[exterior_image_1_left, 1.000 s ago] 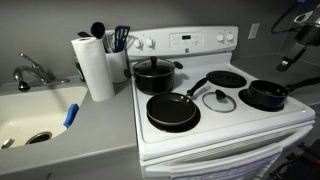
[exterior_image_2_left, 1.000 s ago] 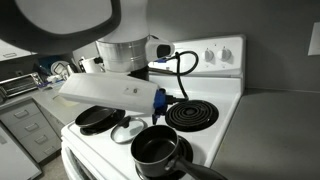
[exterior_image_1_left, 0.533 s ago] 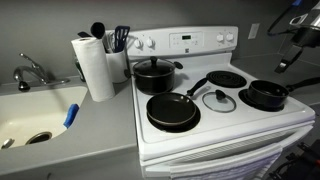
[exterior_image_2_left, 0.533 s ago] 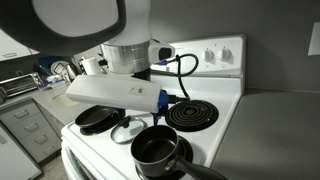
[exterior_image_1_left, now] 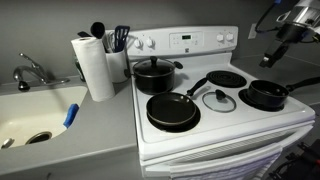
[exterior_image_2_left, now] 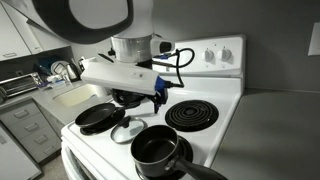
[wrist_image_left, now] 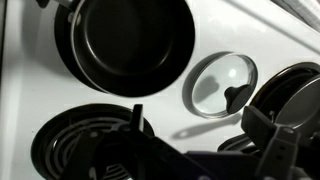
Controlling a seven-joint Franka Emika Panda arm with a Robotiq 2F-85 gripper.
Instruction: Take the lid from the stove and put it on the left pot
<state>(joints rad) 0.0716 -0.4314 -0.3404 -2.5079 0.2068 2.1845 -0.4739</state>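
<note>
The glass lid (exterior_image_1_left: 218, 99) with a black knob lies flat on the white stove (exterior_image_1_left: 225, 125) between the burners. It also shows in the other exterior view (exterior_image_2_left: 127, 130) and in the wrist view (wrist_image_left: 220, 83). The small black saucepan (exterior_image_1_left: 265, 95) stands on a front burner, uncovered (exterior_image_2_left: 155, 150), and sits at the top of the wrist view (wrist_image_left: 297, 95), left of centre. My gripper (exterior_image_1_left: 272, 50) hangs high above the stove's far side, well away from the lid. In the wrist view its fingers (wrist_image_left: 205, 135) are spread apart and empty.
A wide black frying pan (exterior_image_1_left: 172, 110) sits on the other front burner, a taller lidded black pot (exterior_image_1_left: 152, 72) behind it. One back coil burner (exterior_image_1_left: 226, 78) is bare. A paper towel roll (exterior_image_1_left: 97, 68), utensil holder and sink (exterior_image_1_left: 35, 115) are beside the stove.
The arm has swung and lifted; the gripper has moved a little toward the stove in the exterior view. The lid and pots have not moved.
</note>
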